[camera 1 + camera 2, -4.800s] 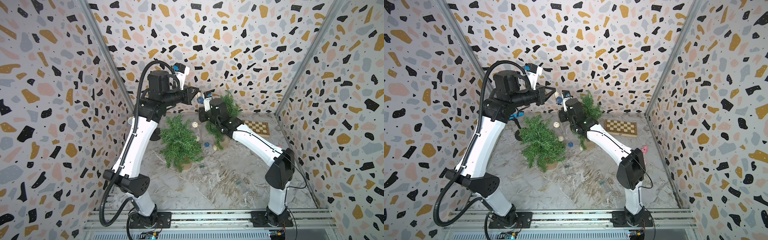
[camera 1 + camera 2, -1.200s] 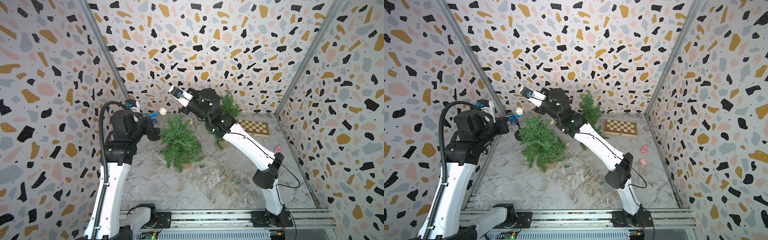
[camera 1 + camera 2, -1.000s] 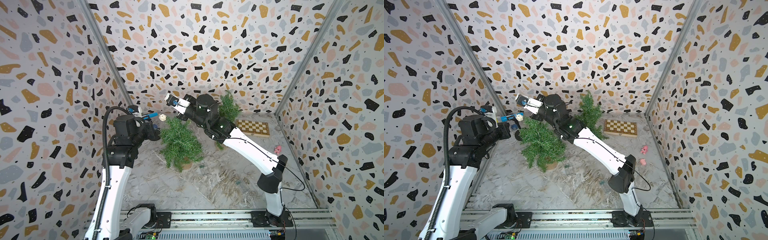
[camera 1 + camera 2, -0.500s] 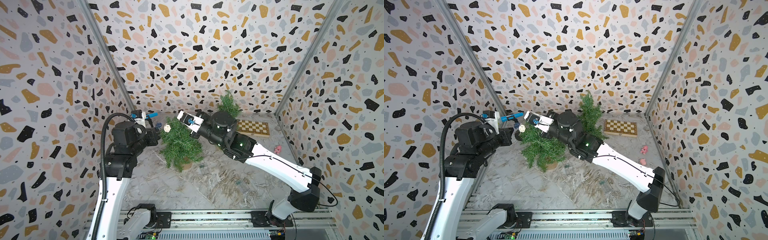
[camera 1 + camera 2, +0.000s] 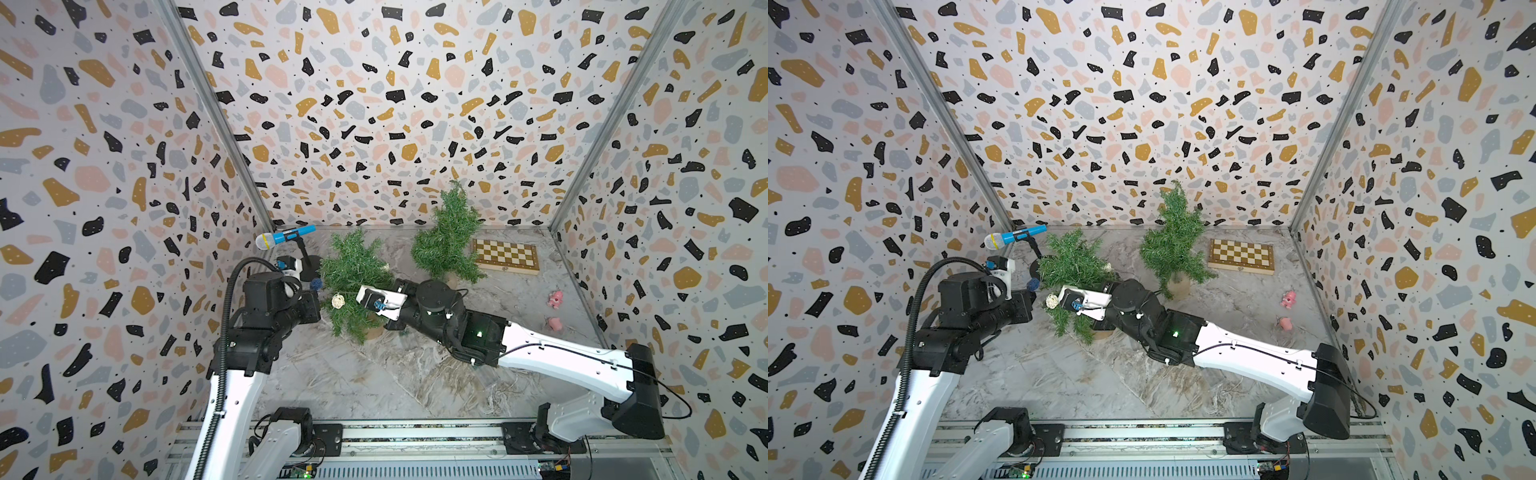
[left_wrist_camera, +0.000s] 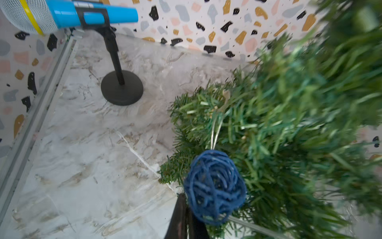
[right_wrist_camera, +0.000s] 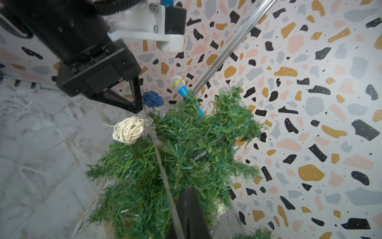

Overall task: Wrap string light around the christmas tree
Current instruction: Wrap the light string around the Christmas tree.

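Observation:
The christmas tree (image 5: 353, 276) (image 5: 1073, 266) stands left of centre on the marble floor. The string light shows as a thin wire (image 7: 164, 175) with a white woven ball (image 5: 338, 301) (image 7: 128, 129) and a blue woven ball (image 5: 316, 284) (image 6: 215, 186). My left gripper (image 6: 184, 196) (image 7: 139, 108) is shut on the wire right beside the blue ball, at the tree's left side. My right gripper (image 7: 189, 190) is shut, held in front of the tree's branches, with the taut wire running along its fingers up to the white ball. In both top views its fingertips are hidden by its wrist camera.
A blue toy microphone (image 5: 286, 237) on a black stand (image 6: 122, 87) stands in the back left corner, close behind my left gripper. A second small tree (image 5: 446, 237), a chessboard (image 5: 505, 255) and two pink figures (image 5: 555, 298) sit at the back right. Patterned walls enclose three sides.
Both arms have dropped and come forward. The right arm swung from behind the tree round to its front with the wire. The balls moved from above the tree to its left side.

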